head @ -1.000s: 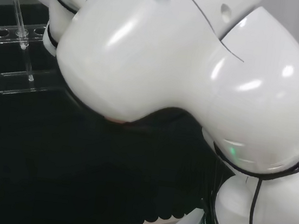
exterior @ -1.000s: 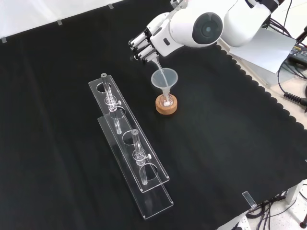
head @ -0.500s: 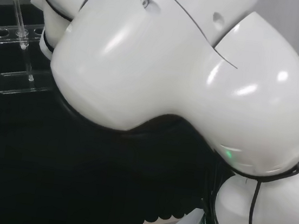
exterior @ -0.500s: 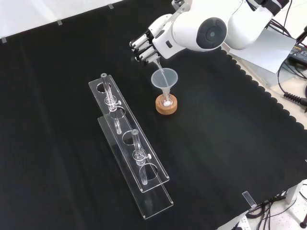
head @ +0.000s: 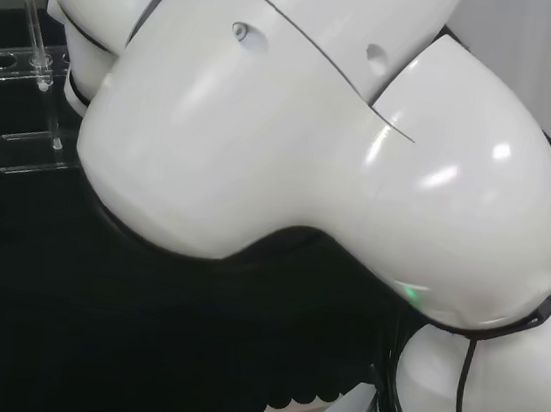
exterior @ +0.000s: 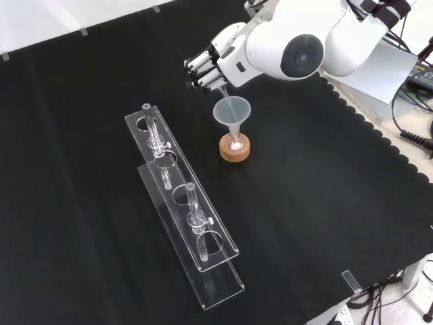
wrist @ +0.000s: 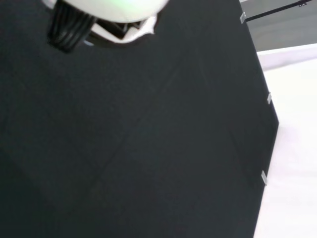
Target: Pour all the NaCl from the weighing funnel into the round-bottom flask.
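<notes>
hand [exterior: 215, 59]: front view, top centre, just up-left of the big white link [exterior: 291, 53] with the round grey cap
fingers [exterior: 199, 68]: curled, pinching the weighing funnel
weighing funnel [exterior: 222, 87]: clear, thin, tilted down out of the fingers, tip over the mouth of the clear funnel; contents too small to tell
clear funnel [exterior: 232, 114]: upright, stem down into the flask neck
round-bottom flask [exterior: 235, 142]: seated on the cork ring, glass hard to make out, a little white at the bottom
cork ring [exterior: 235, 148]: on the black counter [exterior: 325, 203], right of the rack in the front view
acrylic rack [exterior: 183, 217]: one long clear one, holed top plate over a base plate, lower left of the flask, well apart from it; clear tube [exterior: 155, 132] upright in the far end, another [exterior: 195, 215] in the near end
head view: arm link [head: 294, 138] up close, rack end [head: 31, 151] at left edge
wrist view: black cloth [wrist: 148, 148], blurred white part of the hand [wrist: 106, 17]
</notes>
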Controlling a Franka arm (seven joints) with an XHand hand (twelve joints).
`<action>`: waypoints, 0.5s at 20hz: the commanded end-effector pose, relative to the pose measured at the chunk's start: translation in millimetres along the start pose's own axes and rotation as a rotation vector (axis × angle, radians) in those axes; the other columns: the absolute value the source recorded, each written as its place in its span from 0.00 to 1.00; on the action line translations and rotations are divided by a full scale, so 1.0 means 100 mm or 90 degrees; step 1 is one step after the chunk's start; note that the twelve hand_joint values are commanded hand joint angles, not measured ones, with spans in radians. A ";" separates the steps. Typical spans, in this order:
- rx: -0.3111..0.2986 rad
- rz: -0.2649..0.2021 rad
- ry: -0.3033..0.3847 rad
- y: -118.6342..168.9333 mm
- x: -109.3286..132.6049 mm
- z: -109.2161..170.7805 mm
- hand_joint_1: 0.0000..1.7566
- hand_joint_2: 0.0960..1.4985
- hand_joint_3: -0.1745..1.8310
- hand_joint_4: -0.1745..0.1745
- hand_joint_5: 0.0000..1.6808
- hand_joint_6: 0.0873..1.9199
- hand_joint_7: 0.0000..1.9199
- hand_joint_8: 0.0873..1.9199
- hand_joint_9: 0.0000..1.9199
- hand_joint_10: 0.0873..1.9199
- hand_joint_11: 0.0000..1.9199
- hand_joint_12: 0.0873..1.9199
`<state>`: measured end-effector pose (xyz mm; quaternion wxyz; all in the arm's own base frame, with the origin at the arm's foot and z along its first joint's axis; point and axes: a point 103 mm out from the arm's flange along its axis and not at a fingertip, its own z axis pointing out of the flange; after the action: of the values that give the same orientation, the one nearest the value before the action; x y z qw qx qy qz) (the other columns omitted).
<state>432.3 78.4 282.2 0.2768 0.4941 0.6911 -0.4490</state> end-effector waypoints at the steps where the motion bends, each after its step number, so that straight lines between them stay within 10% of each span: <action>1: 0.001 0.004 -0.013 -0.02 0.00 -0.03 0.63 0.41 0.43 1.00 0.71 0.40 0.19 0.30 0.37 0.24 0.18 0.67; 10: 0.011 0.016 -0.032 -0.05 0.03 -0.08 0.63 0.41 0.43 1.00 0.71 0.40 0.19 0.30 0.37 0.24 0.18 0.67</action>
<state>428.8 84.3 284.4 0.2918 0.4940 0.6774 -0.4604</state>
